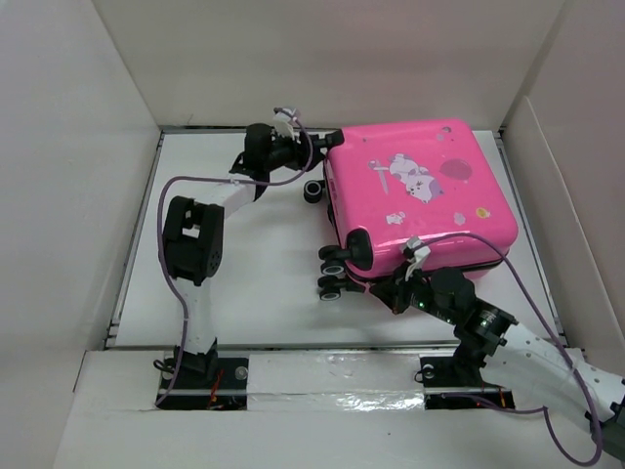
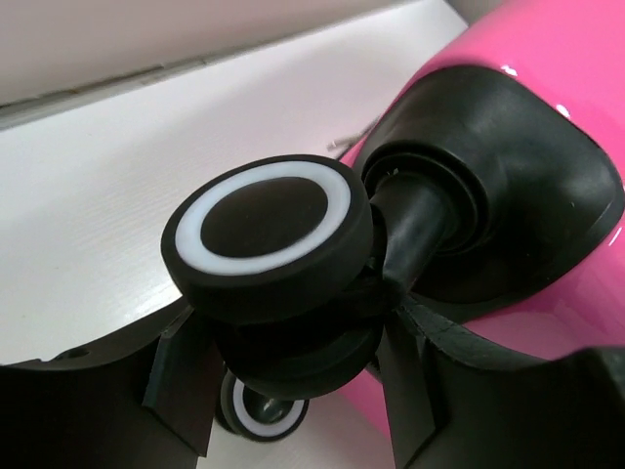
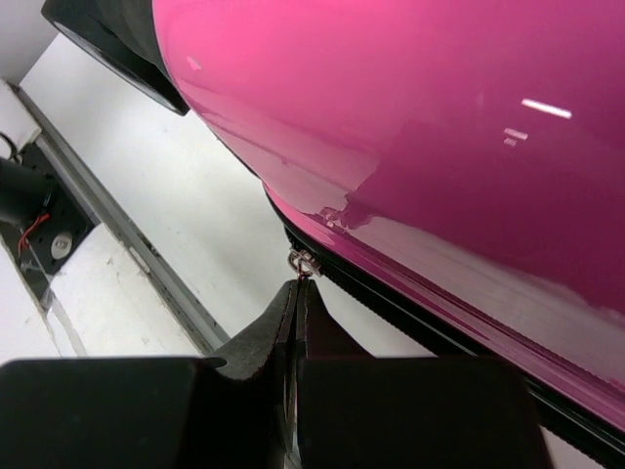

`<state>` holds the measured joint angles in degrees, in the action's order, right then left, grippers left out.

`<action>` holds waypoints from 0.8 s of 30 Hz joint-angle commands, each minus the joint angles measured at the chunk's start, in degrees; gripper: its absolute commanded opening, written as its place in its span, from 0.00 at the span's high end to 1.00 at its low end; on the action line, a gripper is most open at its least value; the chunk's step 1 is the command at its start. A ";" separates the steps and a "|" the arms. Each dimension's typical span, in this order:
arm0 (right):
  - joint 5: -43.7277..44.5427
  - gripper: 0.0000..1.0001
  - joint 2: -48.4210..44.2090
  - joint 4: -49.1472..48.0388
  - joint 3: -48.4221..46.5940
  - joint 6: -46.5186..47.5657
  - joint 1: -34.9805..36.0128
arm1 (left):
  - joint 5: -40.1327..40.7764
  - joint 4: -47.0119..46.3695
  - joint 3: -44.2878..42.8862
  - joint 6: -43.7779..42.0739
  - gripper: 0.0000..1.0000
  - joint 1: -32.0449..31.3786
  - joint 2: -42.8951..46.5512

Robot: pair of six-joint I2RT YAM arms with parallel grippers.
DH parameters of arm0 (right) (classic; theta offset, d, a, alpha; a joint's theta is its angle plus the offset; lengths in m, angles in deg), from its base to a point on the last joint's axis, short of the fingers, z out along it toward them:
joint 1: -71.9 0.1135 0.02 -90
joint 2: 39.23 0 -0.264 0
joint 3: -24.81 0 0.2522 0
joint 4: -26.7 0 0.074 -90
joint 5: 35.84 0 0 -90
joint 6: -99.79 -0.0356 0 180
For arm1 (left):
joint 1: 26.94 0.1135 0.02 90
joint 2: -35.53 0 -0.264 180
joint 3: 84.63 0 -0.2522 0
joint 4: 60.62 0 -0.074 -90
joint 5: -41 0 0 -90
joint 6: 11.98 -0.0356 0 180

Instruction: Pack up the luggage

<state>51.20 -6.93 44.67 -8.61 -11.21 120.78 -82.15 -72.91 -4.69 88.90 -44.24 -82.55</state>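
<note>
The luggage [image 1: 420, 191] is a bright pink hard-shell suitcase with cartoon stickers. It lies flat and closed at the back right of the table. My left gripper [image 1: 314, 149] is at its far left corner. In the left wrist view its jaws [image 2: 298, 381] straddle and close on a black caster wheel [image 2: 264, 230] beside the pink shell [image 2: 547, 59]. My right gripper [image 1: 393, 289] is at the near edge. In the right wrist view it [image 3: 298, 293] is shut on the small metal zipper pull [image 3: 305, 262] below the shell [image 3: 410, 107].
More black wheels [image 1: 332, 272] stick out at the suitcase's near left corner, and one [image 1: 313, 191] at its left side. White walls enclose the white table [image 1: 244, 264]. A taped ledge [image 1: 332, 362] runs along the near edge by the arm bases.
</note>
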 commanded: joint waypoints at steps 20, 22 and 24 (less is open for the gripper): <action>-28.93 1.00 22.01 -21.42 -12.76 4.56 -37.63 | 35.50 -34.87 69.85 20.33 1.00 -7.46 49.51; -28.60 1.00 24.21 -25.46 -11.82 1.77 -34.92 | 39.53 -31.01 72.40 19.89 1.00 -11.95 54.43; -24.23 1.00 23.87 -31.35 -6.48 -0.53 -28.78 | 40.88 -28.81 73.47 19.80 1.00 -17.23 57.33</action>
<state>31.37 18.25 34.53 -15.17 -7.47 84.34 -39.39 -103.33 67.55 109.53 -53.92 -29.18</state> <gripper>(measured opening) 0.008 0.489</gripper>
